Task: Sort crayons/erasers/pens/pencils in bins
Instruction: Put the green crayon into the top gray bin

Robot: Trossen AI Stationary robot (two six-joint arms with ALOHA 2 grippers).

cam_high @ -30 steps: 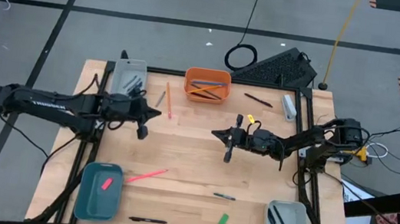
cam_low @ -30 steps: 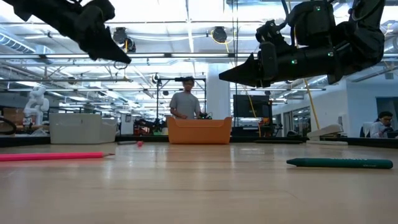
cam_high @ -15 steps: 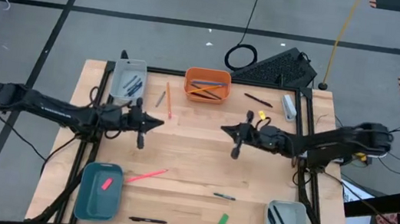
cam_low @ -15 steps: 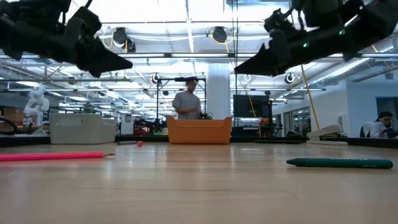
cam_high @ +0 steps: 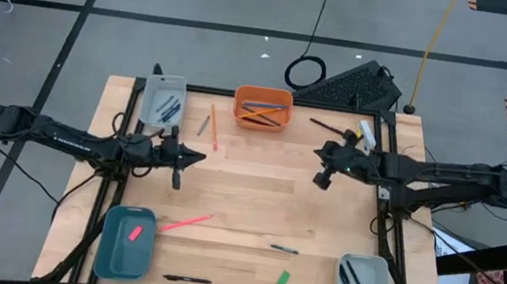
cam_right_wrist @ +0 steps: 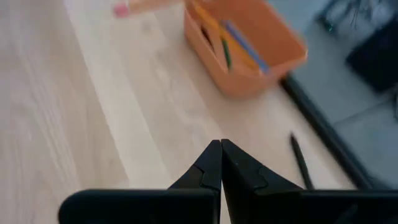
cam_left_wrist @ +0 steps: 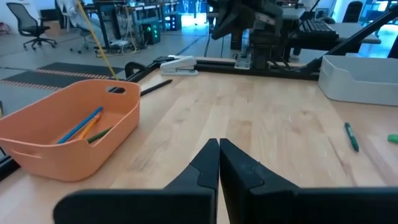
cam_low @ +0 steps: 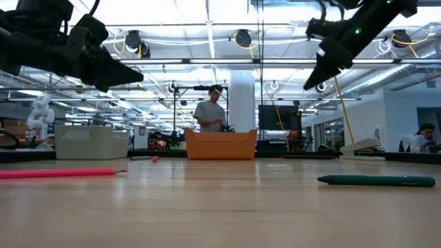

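Note:
My left gripper (cam_high: 200, 158) hovers shut over the table's left middle, pointing right, and holds nothing; the left wrist view shows its fingertips (cam_left_wrist: 219, 148) together. My right gripper (cam_high: 319, 152) hovers shut near the far right, pointing at the orange bin (cam_high: 262, 107), which holds pencils. Loose on the wood lie an orange pencil (cam_high: 213, 127), a grey crayon (cam_high: 203, 126), a pink pencil (cam_high: 187, 222), a green pen (cam_high: 284, 249), a green eraser (cam_high: 282, 279), a black pen (cam_high: 187, 279) and a dark pen (cam_high: 327, 126). A pink eraser lies in the teal bin (cam_high: 113, 241).
A grey bin (cam_high: 163, 101) with crayons stands at the far left. Another grey bin (cam_high: 363, 279) with pens stands at the near right. A white stapler (cam_high: 365, 134) sits by the far right frame rail. A person (cam_low: 209, 114) stands in the room beyond the table.
My right gripper has drawn back from the table's middle toward the right and far edges, staying shut. My left gripper has moved a little toward the near edge, then held still. No crayon, eraser, pen or pencil has moved.

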